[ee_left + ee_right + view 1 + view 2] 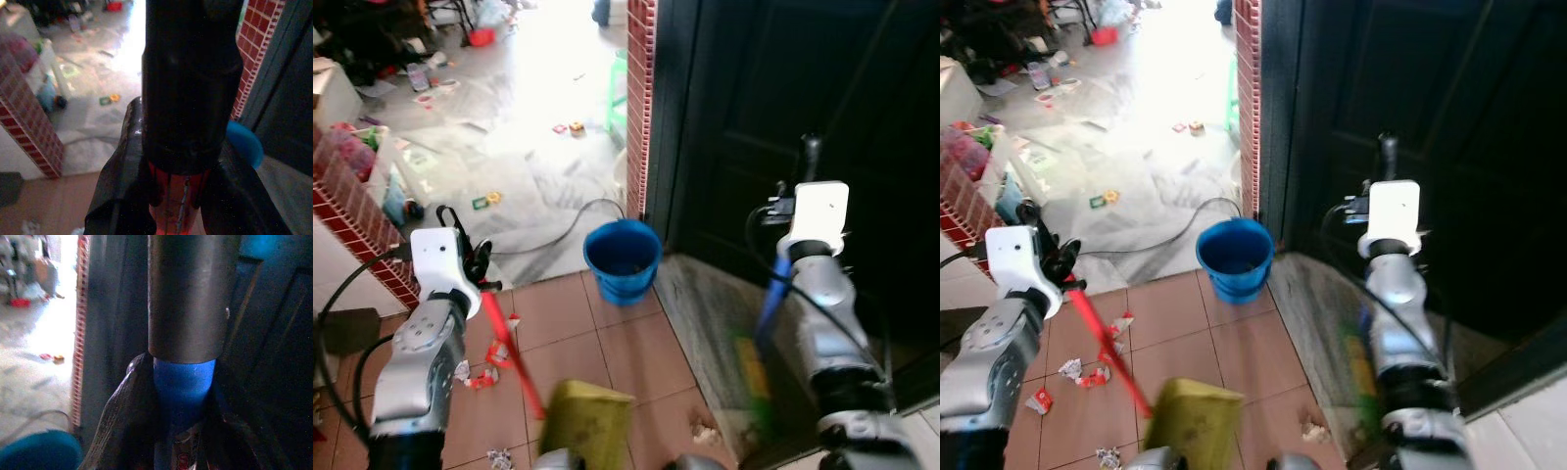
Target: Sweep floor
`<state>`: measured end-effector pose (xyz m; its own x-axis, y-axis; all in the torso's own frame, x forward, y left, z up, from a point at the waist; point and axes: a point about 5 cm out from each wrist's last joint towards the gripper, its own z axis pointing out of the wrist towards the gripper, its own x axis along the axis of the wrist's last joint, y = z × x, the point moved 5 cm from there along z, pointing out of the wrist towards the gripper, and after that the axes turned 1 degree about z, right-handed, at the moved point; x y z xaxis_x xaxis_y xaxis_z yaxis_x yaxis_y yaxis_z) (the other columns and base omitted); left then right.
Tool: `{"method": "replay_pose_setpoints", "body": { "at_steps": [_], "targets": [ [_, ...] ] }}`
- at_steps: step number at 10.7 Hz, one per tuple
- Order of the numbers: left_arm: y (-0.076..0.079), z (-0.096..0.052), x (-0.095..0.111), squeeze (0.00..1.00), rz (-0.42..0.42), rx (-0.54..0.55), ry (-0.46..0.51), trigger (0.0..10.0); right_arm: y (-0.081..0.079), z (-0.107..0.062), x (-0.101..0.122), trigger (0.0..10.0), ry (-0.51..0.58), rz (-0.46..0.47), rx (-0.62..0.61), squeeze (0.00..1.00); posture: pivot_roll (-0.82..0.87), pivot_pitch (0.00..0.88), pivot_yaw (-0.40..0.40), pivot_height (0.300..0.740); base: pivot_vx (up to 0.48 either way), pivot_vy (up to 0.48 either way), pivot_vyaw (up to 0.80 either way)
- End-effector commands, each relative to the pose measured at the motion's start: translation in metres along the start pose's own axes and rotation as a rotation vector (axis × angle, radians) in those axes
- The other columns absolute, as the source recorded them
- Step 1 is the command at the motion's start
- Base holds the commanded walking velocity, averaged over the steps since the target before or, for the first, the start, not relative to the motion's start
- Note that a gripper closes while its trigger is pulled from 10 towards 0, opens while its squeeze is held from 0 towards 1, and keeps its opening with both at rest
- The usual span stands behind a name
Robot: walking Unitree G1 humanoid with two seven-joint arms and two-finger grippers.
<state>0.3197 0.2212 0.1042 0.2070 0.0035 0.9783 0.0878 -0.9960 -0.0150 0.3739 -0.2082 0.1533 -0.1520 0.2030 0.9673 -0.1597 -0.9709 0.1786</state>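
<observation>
Terracotta floor tiles (pixel 607 343) lie under me, and beyond them, farther away, starts a pale grey marble floor (pixel 529 127) in strong light. My left hand (pixel 470 257) is clamped on the thin red handle (pixel 514 357) of a yellow-green plastic dustpan (pixel 587 421). In the left wrist view my black fingers (pixel 122 196) press on both sides of this red handle, which carries a black sleeve above them. The handle slants down to the right, and the dustpan is near me at the bottom, between my two arms.

My right hand (pixel 800 211) is closed on the blue handle (pixel 771 299) of a broom, on the right side in front of the dark wooden door (pixel 783 117). In the right wrist view my fingers (pixel 124 421) hold the blue part just under a grey metal tube. The lower end of the broom is blurred green and yellow, so I cannot tell its shape.

Small crumpled scraps of red and white paper litter (pixel 494 357) lie on the tiles just beside the red handle, on its left, and one pale scrap (pixel 707 431) lies near the dustpan on its right. A round blue plastic bucket (pixel 623 259) stands farther away, at the edge of the tiles beside a red brick pillar (pixel 640 98). A grey cable (pixel 558 230) runs on the marble floor to the left of the bucket.
</observation>
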Motion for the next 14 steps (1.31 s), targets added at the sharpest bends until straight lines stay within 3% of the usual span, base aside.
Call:
{"method": "replay_pose_setpoints", "body": {
  "at_steps": [1,4,8,10,12,13,14],
  "targets": [
    [-0.005,-0.004,0.007,0.0,0.028,0.019,0.013,10.0,-0.003,0.001,0.016,10.0,0.054,0.002,0.015,0.0,-0.06,0.0,0.047,0.74,0.0,0.0,0.0],
    [-0.005,-0.009,0.009,0.0,0.009,0.023,0.017,10.0,-0.007,0.001,0.011,10.0,0.014,0.05,0.012,0.0,-0.05,0.0,0.039,0.74,0.0,0.0,0.0],
    [-0.025,-0.011,0.03,0.0,0.019,0.128,0.067,10.0,-0.009,0.006,0.008,10.0,-0.026,0.066,0.015,0.0,-0.02,0.011,0.008,0.74,0.0,0.0,0.0],
    [-0.022,-0.015,0.029,0.0,-0.064,0.132,0.061,10.0,-0.022,0.004,-0.004,10.0,-0.115,0.125,0.045,0.0,-0.02,0.03,0.003,0.74,0.0,0.0,0.0],
    [-0.023,-0.015,0.03,0.0,-0.046,0.163,0.101,10.0,-0.028,0.004,-0.015,10.0,-0.189,0.209,0.043,0.0,-0.02,0.033,-0.001,0.74,0.0,0.0,0.0],
    [-0.004,-0.008,0.038,0.0,-0.004,0.157,0.185,10.0,-0.032,0.005,-0.012,10.0,-0.175,0.194,0.059,0.0,-0.03,0.03,-0.005,0.74,0.0,0.0,0.0],
    [-0.001,-0.005,0.036,0.0,-0.026,0.181,0.187,10.0,-0.033,0.005,-0.009,10.0,-0.162,0.179,0.067,0.0,-0.04,0.027,-0.008,0.74,0.0,0.0,0.0]
  ]
}}
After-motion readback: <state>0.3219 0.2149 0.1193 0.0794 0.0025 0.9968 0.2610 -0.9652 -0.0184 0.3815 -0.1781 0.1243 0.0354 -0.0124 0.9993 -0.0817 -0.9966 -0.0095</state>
